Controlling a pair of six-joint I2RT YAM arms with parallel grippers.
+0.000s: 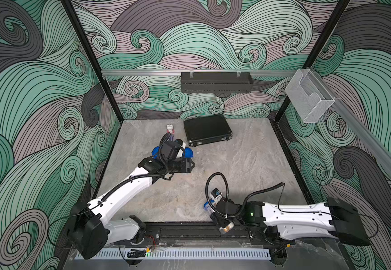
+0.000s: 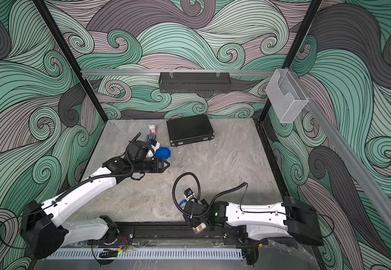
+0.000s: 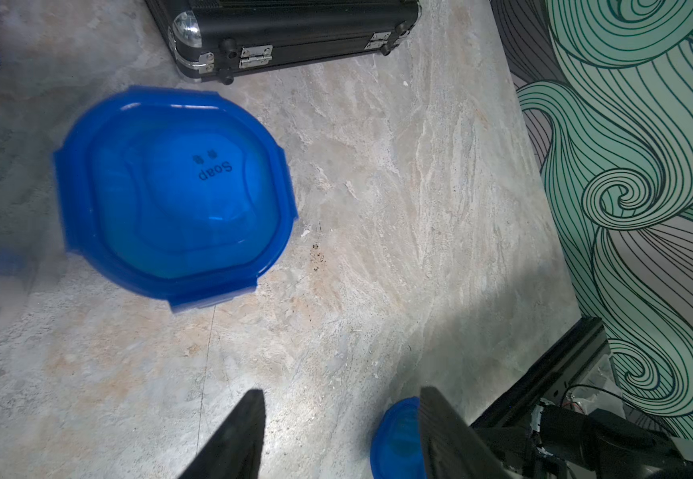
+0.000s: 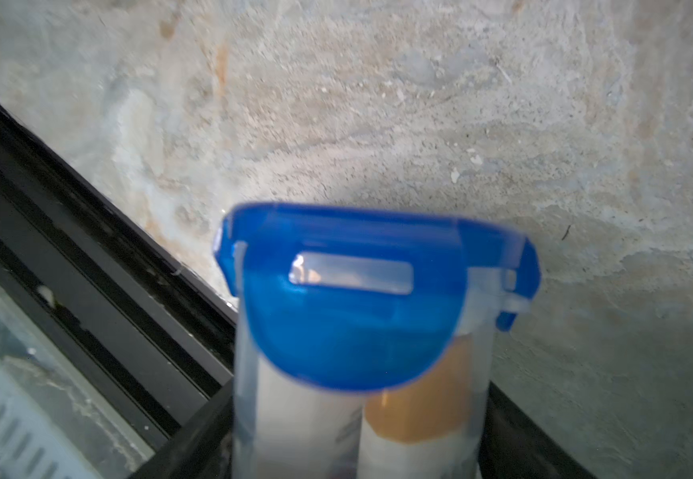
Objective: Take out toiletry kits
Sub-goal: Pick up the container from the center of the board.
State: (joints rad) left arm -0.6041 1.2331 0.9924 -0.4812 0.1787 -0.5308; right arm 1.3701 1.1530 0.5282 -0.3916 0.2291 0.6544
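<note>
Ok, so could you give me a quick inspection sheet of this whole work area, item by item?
Surface: grey marbled table, a few dark specks.
Job's things: Soap tumbler, blue lid up, on the table by the left claw; second tumbler, lid on, at the near edge.
Clutter: closed black briefcase; dark-blue box; small white-and-pink item.
Claws: left claw open, empty; right claw has the second tumbler between its jaws, grip unclear.
Cables: black hoses loop along both arms.
Surroundings: swirl-patterned walls; black shelf; clear holder.
</note>
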